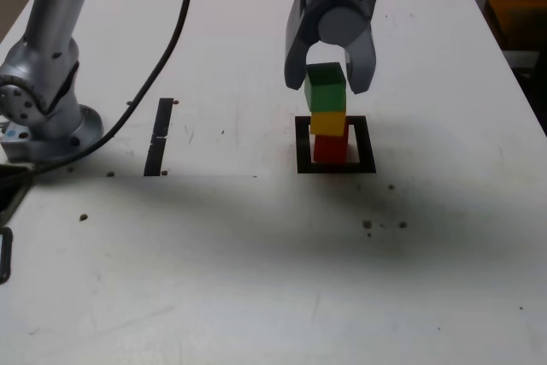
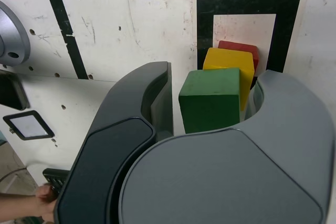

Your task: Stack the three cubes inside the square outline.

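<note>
Three cubes stand stacked inside the square outline (image 1: 302,148): red cube (image 1: 330,149) at the bottom, yellow cube (image 1: 328,122) in the middle, green cube (image 1: 326,87) on top. My gripper (image 1: 327,83) hangs over the stack, its jaws on either side of the green cube and slightly open, with a narrow gap on each side. The wrist view looks down on the gripper (image 2: 212,74), and the green cube (image 2: 210,100), yellow cube (image 2: 228,60) and red cube (image 2: 240,48) stand a little offset within the outline (image 2: 205,30).
A straight black strip (image 1: 159,136) lies on the white table at the exterior view's left, near the arm's base (image 1: 47,113) and its cable (image 1: 175,36). The table's edge runs down the exterior view's right. A person's hand (image 2: 21,208) shows in a corner of the wrist view.
</note>
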